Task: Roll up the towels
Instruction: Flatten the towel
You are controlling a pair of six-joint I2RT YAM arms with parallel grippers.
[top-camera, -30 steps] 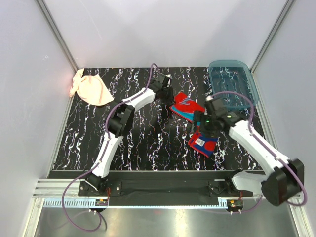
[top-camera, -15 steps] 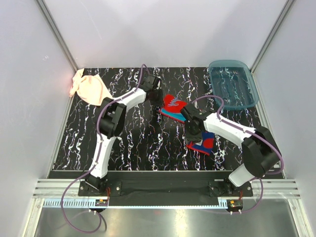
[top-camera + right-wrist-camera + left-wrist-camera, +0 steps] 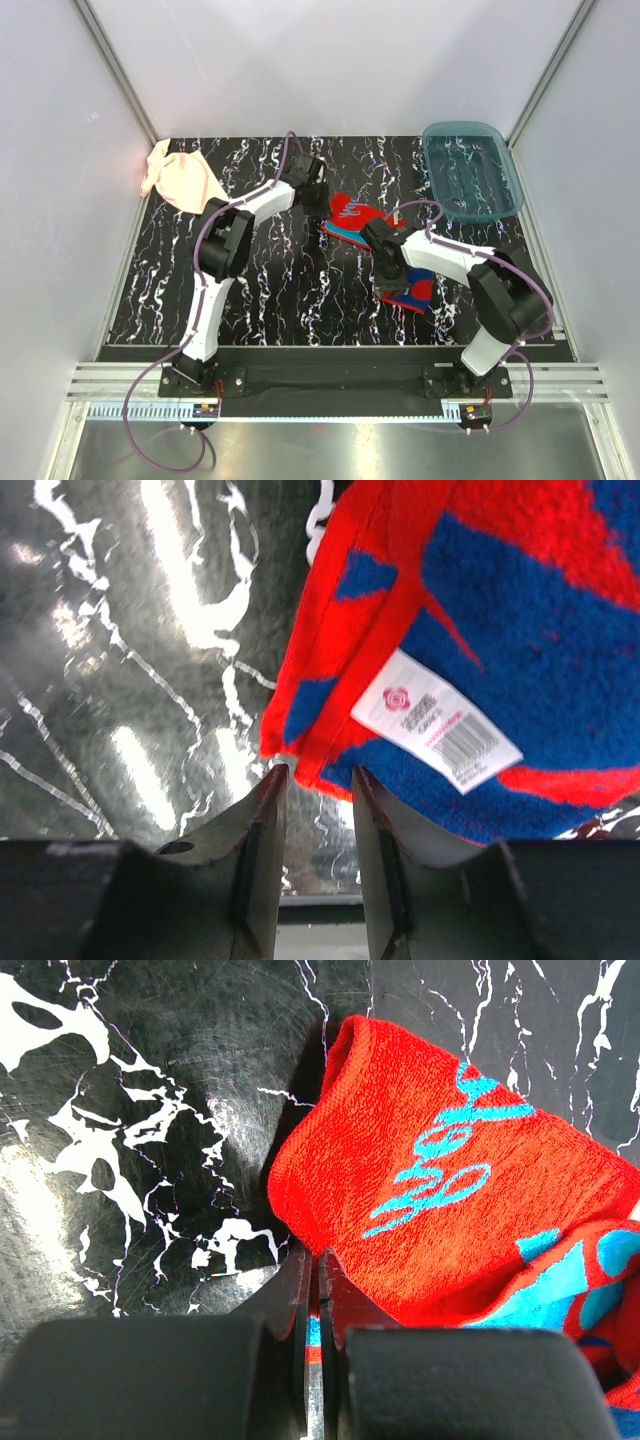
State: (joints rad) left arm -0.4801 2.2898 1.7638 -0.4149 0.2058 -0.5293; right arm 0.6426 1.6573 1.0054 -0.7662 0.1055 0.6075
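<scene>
The blue and red towel [image 3: 352, 213] lies stretched across the middle of the black marbled table [image 3: 280, 290], its near end [image 3: 418, 290] bunched. My left gripper [image 3: 322, 200] is shut on the far red edge; in the left wrist view the towel [image 3: 430, 1170] runs into the closed gripper [image 3: 318, 1258]. My right gripper [image 3: 385, 268] sits at the near end. In the right wrist view its narrowed gripper [image 3: 318, 772] is closing on the towel's [image 3: 520, 630] red hem beside a white label [image 3: 435, 720]. The peach towel [image 3: 185, 180] lies crumpled at the far left corner.
A translucent blue tray [image 3: 472, 170] stands at the far right corner. White walls close in the table on three sides. The arm bases and a metal rail [image 3: 330, 378] line the near edge.
The right gripper came down and left onto the towel's near end and narrowed its jaws there. The left gripper drew the far end a little leftward.
</scene>
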